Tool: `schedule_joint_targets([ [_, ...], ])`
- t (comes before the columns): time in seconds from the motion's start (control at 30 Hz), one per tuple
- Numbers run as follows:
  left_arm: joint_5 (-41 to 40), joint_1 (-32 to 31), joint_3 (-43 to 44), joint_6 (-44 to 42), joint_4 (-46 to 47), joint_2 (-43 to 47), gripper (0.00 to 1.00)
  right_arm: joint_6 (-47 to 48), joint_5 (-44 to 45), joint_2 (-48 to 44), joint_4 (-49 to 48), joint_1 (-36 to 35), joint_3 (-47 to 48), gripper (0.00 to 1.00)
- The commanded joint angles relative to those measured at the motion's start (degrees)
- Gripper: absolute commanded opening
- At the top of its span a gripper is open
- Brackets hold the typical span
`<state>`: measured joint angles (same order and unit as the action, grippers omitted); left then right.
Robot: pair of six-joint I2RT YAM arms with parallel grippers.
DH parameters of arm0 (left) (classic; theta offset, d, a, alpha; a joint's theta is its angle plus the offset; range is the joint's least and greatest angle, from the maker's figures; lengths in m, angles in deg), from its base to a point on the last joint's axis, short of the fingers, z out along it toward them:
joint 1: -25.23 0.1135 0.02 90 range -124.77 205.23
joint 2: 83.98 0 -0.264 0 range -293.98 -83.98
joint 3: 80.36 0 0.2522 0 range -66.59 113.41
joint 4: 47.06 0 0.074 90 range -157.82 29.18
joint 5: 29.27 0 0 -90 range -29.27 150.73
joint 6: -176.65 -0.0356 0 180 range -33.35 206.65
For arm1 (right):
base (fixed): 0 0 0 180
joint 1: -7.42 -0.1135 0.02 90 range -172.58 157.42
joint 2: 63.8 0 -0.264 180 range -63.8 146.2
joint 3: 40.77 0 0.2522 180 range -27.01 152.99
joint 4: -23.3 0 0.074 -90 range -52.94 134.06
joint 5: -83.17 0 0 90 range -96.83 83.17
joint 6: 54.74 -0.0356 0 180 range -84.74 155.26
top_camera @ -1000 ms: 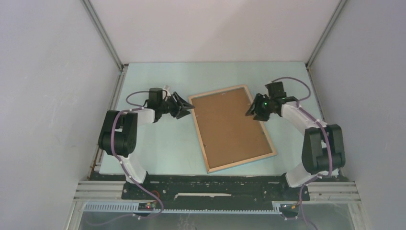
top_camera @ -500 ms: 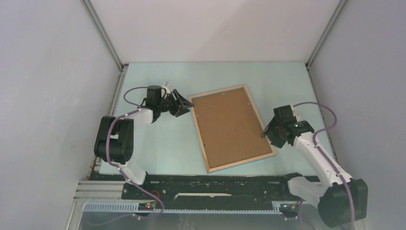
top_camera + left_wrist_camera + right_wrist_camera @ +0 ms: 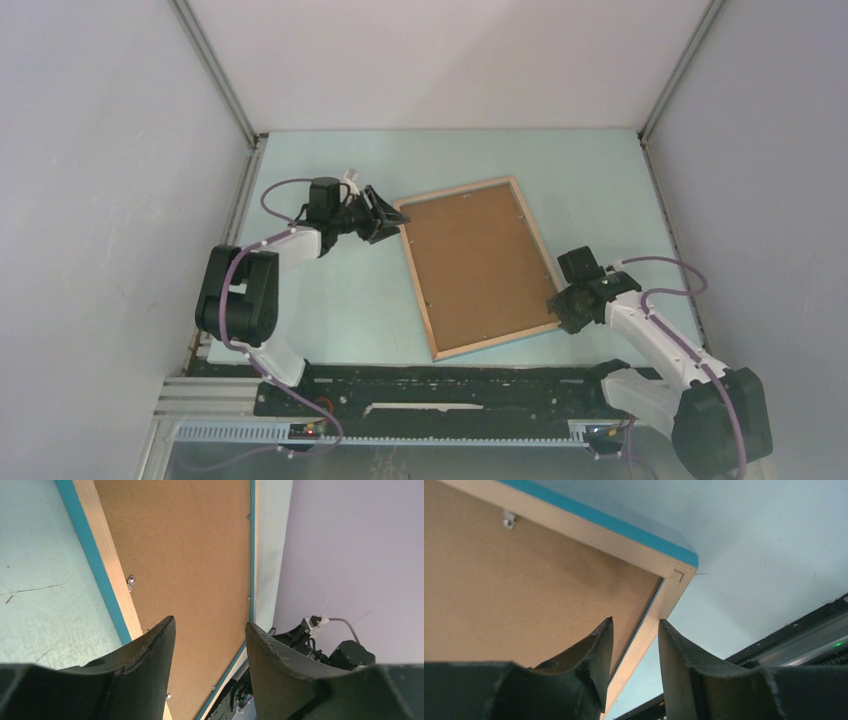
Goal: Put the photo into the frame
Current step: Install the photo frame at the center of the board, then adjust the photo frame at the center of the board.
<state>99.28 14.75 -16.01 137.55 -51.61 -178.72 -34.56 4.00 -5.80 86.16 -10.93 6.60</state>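
Note:
The frame point(image 3: 417, 268) lies face down on the pale table, light wood rim up, with the brown backing board point(image 3: 480, 262) inside it. The photo is hidden or out of view. My left gripper point(image 3: 385, 222) is open at the frame's far left corner; in the left wrist view point(image 3: 210, 625) its jaws stand wide over the board point(image 3: 185, 555) and the wood rim point(image 3: 107, 565). My right gripper point(image 3: 558, 308) is at the near right corner. In the right wrist view point(image 3: 635, 621) its open jaws straddle the frame's near rail point(image 3: 644, 635), with turquoise edging point(image 3: 624, 527) beyond.
Small metal clips point(image 3: 131, 581) point(image 3: 509, 519) sit along the inside of the frame's rim. A black base rail point(image 3: 450, 385) runs along the table's near edge. Grey enclosure walls stand on the left, right and far sides.
My right arm has swung from the frame's far right edge down along its right side to the near right corner. My left gripper has stayed at the far left corner.

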Motion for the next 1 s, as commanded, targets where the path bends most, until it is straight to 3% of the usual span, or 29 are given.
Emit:
schedule_joint_targets([
  [0.0, 0.1, -0.4, 3.7, -1.5, 0.5, 2.5, 0.58, -4.1, 1.0, 1.1, -5.2, 1.6, -2.1, 0.45],
  [0.2, 0.0, -0.4, 3.7, -1.7, 0.5, 2.3, 0.58, -3.2, 0.7, 3.2, -6.2, 2.5, -3.0, 0.45],
  [0.33, 0.1, -0.4, 3.8, -1.6, 0.5, 2.1, 0.58, -2.1, -1.2, 3.3, -6.3, 4.0, -3.6, 0.37],
  [0.67, 0.9, -0.4, 3.7, -0.7, 1.5, 2.9, 0.59, -0.7, 0.8, -4.3, 0.0, 3.8, -3.8, 0.5],
  [0.97, 1.4, -0.4, 3.4, -0.1, 2.3, 3.5, 0.59, -1.5, -0.2, -0.1, -3.7, 4.7, -3.9, 0.45],
])
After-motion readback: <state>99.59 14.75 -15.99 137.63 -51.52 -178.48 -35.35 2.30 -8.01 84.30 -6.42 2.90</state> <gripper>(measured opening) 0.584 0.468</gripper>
